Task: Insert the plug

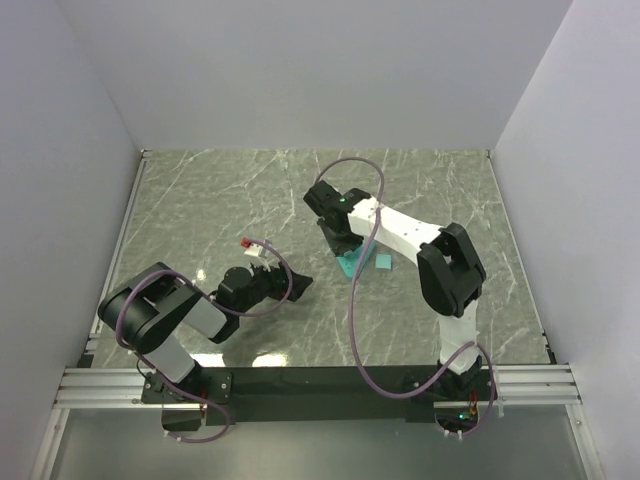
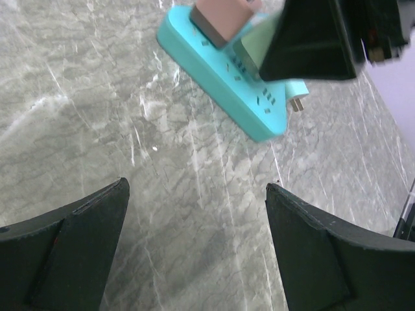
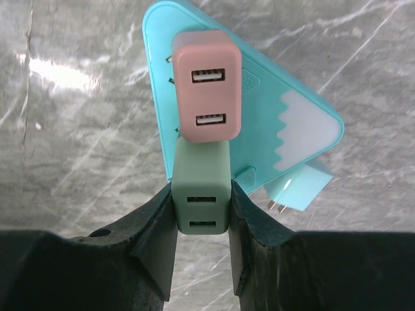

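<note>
A teal power strip [image 1: 349,266] lies mid-table; it also shows in the right wrist view [image 3: 272,97] and the left wrist view [image 2: 220,78]. A pink USB charger [image 3: 207,94] stands plugged into it. My right gripper [image 3: 202,194] is shut on a green USB charger plug [image 3: 202,181], held on the strip's face right beside the pink one; how deep its prongs sit is hidden. My left gripper [image 2: 194,188] is open and empty, low over the marble a short way left of the strip, shown in the top view [image 1: 298,283].
A light blue plug [image 3: 298,191] with bare prongs lies just beside the strip, also in the top view [image 1: 383,262]. A small red-and-white connector [image 1: 250,244] sits on the left arm's cable. Grey walls enclose the marble table [image 1: 200,200].
</note>
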You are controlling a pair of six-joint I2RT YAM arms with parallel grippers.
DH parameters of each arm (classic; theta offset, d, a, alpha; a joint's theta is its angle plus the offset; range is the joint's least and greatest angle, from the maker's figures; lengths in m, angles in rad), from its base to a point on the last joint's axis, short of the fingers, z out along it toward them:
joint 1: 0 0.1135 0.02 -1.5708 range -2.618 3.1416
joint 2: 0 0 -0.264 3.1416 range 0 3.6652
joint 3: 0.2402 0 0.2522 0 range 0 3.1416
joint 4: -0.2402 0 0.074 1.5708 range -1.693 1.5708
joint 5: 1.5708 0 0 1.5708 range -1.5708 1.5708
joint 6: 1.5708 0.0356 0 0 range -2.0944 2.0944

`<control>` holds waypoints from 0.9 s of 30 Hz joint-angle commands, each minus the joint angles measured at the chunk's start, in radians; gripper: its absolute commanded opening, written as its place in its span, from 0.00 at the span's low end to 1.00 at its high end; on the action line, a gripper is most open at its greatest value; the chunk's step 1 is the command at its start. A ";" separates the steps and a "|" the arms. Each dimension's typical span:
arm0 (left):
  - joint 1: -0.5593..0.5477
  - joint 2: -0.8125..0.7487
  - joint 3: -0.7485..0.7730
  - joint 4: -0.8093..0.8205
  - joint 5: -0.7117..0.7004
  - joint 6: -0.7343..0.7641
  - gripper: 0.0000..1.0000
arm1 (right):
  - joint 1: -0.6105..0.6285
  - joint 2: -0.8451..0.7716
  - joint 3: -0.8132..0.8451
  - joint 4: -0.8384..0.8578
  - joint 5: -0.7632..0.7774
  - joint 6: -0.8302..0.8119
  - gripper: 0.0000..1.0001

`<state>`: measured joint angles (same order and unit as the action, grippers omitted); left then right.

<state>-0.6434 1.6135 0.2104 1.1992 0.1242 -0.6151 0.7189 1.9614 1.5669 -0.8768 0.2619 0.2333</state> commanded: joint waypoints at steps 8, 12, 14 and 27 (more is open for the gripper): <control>0.004 -0.070 -0.019 -0.001 0.019 0.032 0.92 | -0.052 0.174 0.154 -0.067 -0.020 -0.038 0.11; 0.004 -0.086 -0.022 -0.007 0.015 0.040 0.92 | -0.073 0.215 0.200 -0.067 -0.039 -0.049 0.11; 0.004 -0.089 -0.025 -0.012 0.014 0.041 0.92 | -0.082 0.234 0.220 -0.074 -0.035 -0.054 0.11; 0.004 -0.093 -0.032 -0.012 0.020 0.037 0.92 | -0.151 0.312 0.231 -0.059 -0.064 -0.066 0.11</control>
<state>-0.6430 1.5471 0.1841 1.1763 0.1345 -0.5945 0.6109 2.1601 1.8515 -0.9489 0.2291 0.1722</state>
